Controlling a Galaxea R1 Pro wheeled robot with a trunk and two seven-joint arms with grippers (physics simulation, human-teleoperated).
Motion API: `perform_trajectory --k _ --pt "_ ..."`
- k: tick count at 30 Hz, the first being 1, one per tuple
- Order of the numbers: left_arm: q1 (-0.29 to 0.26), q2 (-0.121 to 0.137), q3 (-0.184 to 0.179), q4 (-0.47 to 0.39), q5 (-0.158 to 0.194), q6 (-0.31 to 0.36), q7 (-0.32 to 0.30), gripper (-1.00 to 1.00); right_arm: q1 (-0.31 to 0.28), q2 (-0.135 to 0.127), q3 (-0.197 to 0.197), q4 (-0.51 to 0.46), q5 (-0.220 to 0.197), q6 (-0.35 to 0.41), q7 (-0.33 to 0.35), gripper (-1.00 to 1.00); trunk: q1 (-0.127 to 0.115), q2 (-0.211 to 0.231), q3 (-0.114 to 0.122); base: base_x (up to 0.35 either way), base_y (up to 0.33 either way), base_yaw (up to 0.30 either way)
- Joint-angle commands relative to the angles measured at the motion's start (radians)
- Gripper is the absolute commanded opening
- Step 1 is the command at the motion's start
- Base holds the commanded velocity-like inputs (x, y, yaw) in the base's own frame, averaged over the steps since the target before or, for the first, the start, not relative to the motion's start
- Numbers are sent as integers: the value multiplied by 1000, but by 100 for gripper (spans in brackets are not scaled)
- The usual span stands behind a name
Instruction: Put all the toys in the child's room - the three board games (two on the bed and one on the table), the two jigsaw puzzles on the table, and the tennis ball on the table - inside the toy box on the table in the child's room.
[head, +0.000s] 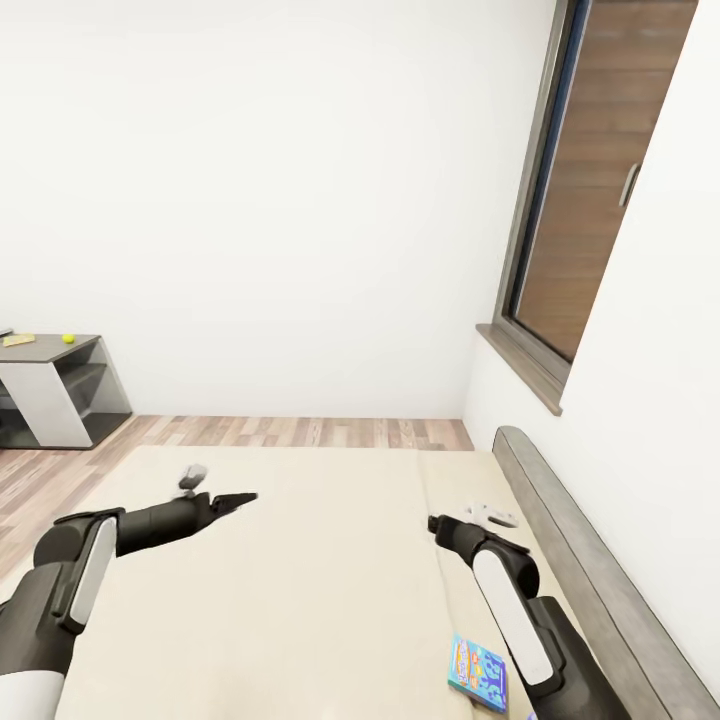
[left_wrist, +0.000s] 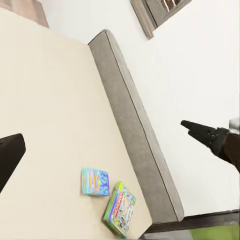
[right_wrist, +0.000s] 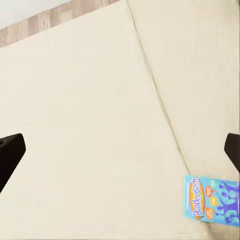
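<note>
Down at the near edge of the bed (head: 300, 600), close to the grey headboard (head: 590, 570), lies the small blue board game (head: 478, 673), flat on the mattress. The left wrist view shows it (left_wrist: 95, 181) just beside the Monopoly game (left_wrist: 120, 208), which sits at the mattress corner against the headboard. The right wrist view shows the blue box (right_wrist: 212, 199) near the seam line (right_wrist: 155, 90). Both arms hover above the mattress with nothing held: the left gripper (head: 235, 498) has its fingers spread apart, and so does the right gripper (head: 495, 515). Far off by the wall, a tennis ball (head: 68, 339) rests on the table (head: 50, 352).
</note>
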Motion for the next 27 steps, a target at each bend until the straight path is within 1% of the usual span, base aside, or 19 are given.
perform_trajectory --k 1,2,4,6,8,9,11,13,15,17,19,20,21,22,23,24,25,26,27 --pt "-1 1 2 -2 -3 4 -38 100 -12 3 -2 5 -12 14 -71 100 1 -2 -2 0 0 0" --pt "-2 1 0 -2 -3 4 -59 100 -22 5 -3 17 -15 23 -123 100 1 -2 -2 0 0 0" --pt "-2 0 -1 8 -4 4 -77 100 -38 6 -5 43 -18 33 -178 100 1 -2 -2 0 0 0" --pt "-2 1 1 24 -2 3 -92 100 -55 8 -7 74 -29 43 -207 100 1 -2 -2 0 0 0" --pt "-2 1 1 34 -2 3 -118 100 -80 14 -8 132 -53 53 -227 100 1 -2 -2 0 0 0" --pt "-2 1 1 36 -2 3 -126 100 -87 15 -9 148 -59 55 -230 100 1 -2 -2 0 0 0" --pt "-2 0 0 40 -3 1 -149 100 -110 8 -9 209 -74 59 -234 100 1 -2 -2 0 0 0" --pt "-2 0 0 43 -5 0 -157 100 -126 3 -12 244 -78 63 -236 100 1 -2 -2 0 0 0" --pt "-2 1 0 46 -5 -1 -162 100 -137 0 -22 265 -81 64 -235 100 1 -2 -2 0 0 0" --pt "-2 2 3 48 -5 -1 -166 100 -144 -2 -46 279 -84 67 -233 100 1 -2 -2 0 0 0" --pt "-2 5 6 48 -4 1 -167 100 -147 -2 -60 283 -85 71 -230 100 1 -2 -2 0 0 0" --pt "-2 12 8 49 -2 2 -168 100 -148 -2 -65 285 -86 77 -228 100 1 -2 -2 0 0 0" --pt "-2 27 8 50 0 2 -170 100 -148 -2 -70 285 -86 85 -227 100 1 -2 -2 0 0 0" --pt "-2 36 8 50 0 3 -171 100 -149 -3 -72 284 -85 89 -226 100 1 -2 -2 0 0 0" --pt "-2 53 7 53 1 4 -179 100 -149 -3 -76 282 -85 97 -225 100 1 -2 -2 0 0 0" --pt "-2 61 7 55 2 4 -186 100 -149 -3 -78 280 -85 101 -225 100 1 -2 -2 0 0 0" --pt "-2 77 8 61 1 4 -206 100 -149 -4 -82 278 -85 108 -225 100 1 -2 -2 0 0 0" --pt "-2 85 9 65 1 4 -219 100 -148 -3 -83 276 -84 111 -225 100 1 -2 -3 0 0 0" --pt "-2 105 10 74 -1 4 -244 100 -148 -3 -85 275 -84 119 -225 100 1 -2 -3 0 0 0"
